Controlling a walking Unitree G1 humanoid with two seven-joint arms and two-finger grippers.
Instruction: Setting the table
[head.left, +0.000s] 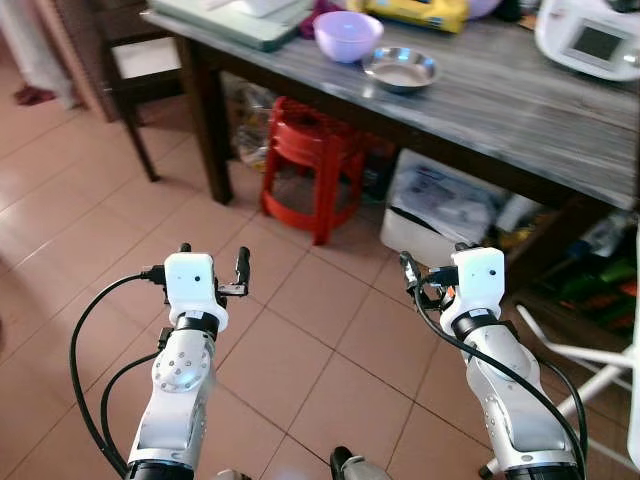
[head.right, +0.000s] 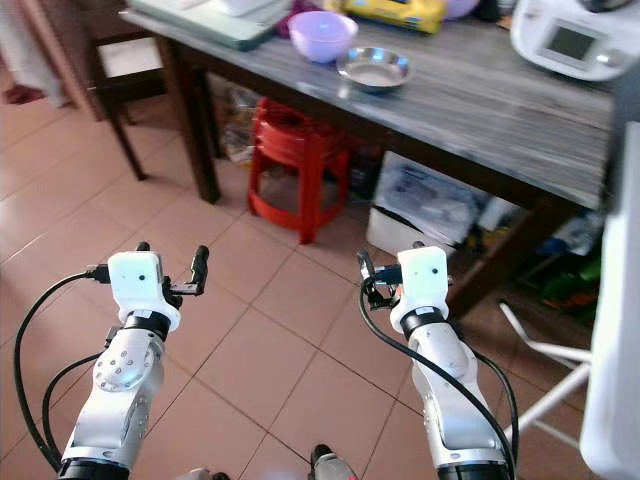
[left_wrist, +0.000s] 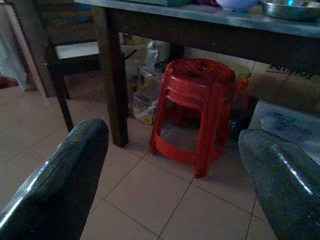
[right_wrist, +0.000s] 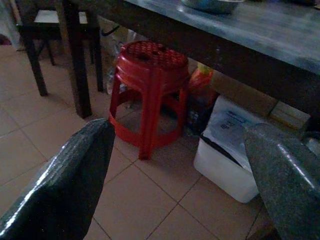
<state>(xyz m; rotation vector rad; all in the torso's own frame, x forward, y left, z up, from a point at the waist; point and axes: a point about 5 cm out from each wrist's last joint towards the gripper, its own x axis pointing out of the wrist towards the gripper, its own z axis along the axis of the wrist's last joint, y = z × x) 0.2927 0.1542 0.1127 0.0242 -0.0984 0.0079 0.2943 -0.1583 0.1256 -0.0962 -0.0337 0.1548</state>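
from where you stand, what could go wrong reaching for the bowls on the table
The purple bowl and the steel bowl sit near the table's edge, so a clumsy nudge could push one off. The stacked red stools stand under that edge and could catch a step forward. Both the left gripper and right gripper are at about table height.

- White kitchen appliance w/ grey display (head.left: 597, 38): cut off by top and right edges.
- Yellow box-like item (head.left: 420, 12) at far table edge: top cropped, identity unclear.
- Pale green flat tray (head.left: 235, 20): upper part cut off.
- Dark wooden chair w/ white seat (head.left: 140, 60): backrest partly out of frame.
- White storage box (head.left: 440, 210) under grey wooden table (head.left: 520, 110): rear hidden by tabletop; label print too small to read.
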